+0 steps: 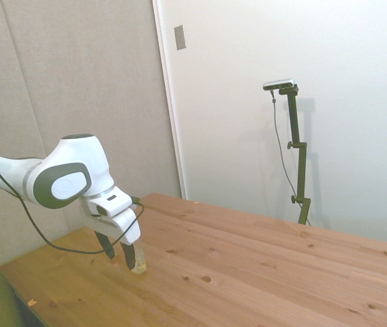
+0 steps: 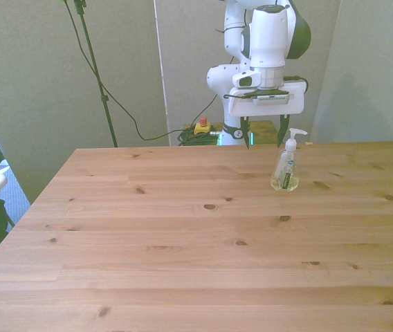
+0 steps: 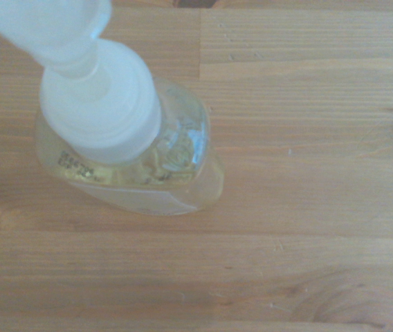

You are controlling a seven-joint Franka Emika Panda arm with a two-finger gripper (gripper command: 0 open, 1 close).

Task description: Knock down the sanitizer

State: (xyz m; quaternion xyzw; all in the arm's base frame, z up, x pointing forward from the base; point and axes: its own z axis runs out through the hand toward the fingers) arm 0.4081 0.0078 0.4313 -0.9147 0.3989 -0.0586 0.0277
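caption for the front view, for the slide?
Franka gripper open, poised just behind the upright sanitizer standing near the wooden table's far edge.

One bottle, one gripper, one table.

A single sanitizer (image 2: 286, 164) stands upright on the one wooden table (image 2: 183, 242); no second bottle shows in any view. One white arm (image 2: 266, 41) reaches in, carrying one gripper (image 2: 261, 133) with two dark fingers (image 2: 280, 133), spread apart. The side view shows the same single bottle (image 1: 137, 262) beside the gripper (image 1: 119, 254), and the wrist view shows it (image 3: 156, 162) once more, with its one white pump top (image 3: 99, 104).
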